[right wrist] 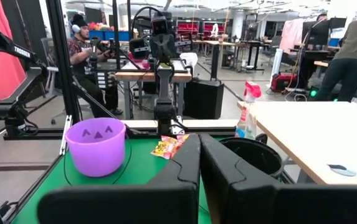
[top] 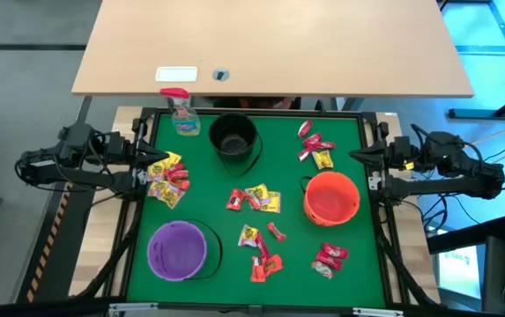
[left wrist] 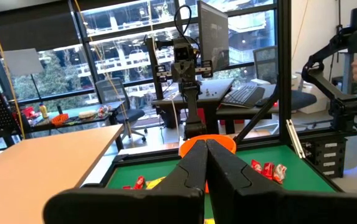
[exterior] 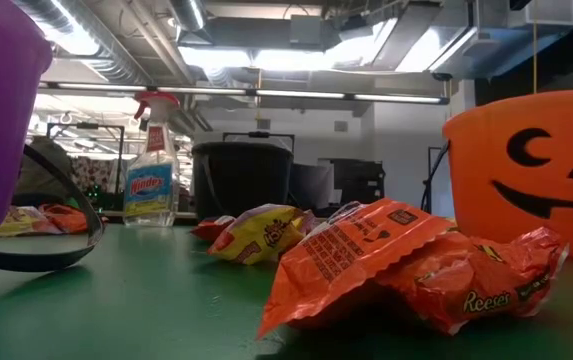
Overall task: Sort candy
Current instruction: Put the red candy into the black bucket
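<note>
nothing sorted yet, by the look of it. candy (top: 254,199) strewn in clumps over the mat (top: 204,192), left, centre, upper right and lower right in high frame. left gripper (top: 139,155) at left edge, right gripper (top: 368,158) at right edge, both pinched shut, empty. advise: open wide first, descend on a lone packet, avoid clumps.

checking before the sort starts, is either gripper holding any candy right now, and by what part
Nothing is held. The left gripper and right gripper are both shut on nothing, parked at the table's side edges. The candy lies loose on the green mat.
</note>
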### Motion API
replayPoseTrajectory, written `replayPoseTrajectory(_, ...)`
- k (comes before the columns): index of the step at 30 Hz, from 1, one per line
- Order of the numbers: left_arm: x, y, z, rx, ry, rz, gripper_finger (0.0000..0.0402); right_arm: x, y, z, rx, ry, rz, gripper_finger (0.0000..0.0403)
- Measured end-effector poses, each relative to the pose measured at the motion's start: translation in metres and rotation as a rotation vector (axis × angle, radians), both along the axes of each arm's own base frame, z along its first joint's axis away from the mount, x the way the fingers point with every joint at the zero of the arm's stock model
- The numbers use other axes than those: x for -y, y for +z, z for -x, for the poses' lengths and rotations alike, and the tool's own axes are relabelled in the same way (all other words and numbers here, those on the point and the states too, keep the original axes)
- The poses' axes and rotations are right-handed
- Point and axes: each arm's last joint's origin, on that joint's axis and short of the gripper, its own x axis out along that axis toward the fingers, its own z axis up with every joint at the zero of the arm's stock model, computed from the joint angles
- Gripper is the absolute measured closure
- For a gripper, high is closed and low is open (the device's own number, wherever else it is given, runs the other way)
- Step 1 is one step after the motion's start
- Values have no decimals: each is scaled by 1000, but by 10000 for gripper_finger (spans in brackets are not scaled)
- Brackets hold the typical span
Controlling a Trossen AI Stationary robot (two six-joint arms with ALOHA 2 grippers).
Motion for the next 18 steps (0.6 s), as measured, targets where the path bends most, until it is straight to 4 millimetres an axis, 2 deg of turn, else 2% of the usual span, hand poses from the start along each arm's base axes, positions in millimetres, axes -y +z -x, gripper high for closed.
replayPoseTrajectory(7,0,0,0,0,0,0,401,0,11,-9,100,-1,27,391)
replayPoseTrajectory(13,0,0,0,0,0,0,401,0,8,-43,45,-6,101,391)
replayPoseTrajectory(18,0,0,0,0,0,0,401,3,3,-66,-67,-105,169,391)
